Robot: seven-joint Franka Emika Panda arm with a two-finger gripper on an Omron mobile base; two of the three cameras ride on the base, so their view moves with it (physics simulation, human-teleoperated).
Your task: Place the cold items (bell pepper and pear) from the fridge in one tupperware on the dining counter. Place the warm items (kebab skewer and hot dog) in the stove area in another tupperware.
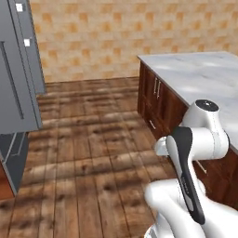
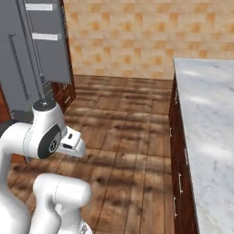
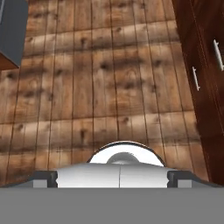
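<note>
Gripper [image 3: 112, 177] jaws wide apart, nothing held, pointing down at wood floor [image 3: 100, 87]. Dark cabinets [image 3: 205, 78] alongside, under marble dining counter [image 2: 210, 128]. Grey fridge door [image 1: 16, 74] ajar opposite. Food and tupperware locations: cannot tell.

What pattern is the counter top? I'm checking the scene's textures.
White-grey marble counter top, clearest in the right base view.

A wooden plank floor [image 1: 93, 139] fills the middle of both base views, its boards bare. At the right of both frames, a white marble counter [image 2: 205, 132] tops dark wooden cabinets [image 1: 160, 104]; its visible surface carries only soft reflections.
</note>
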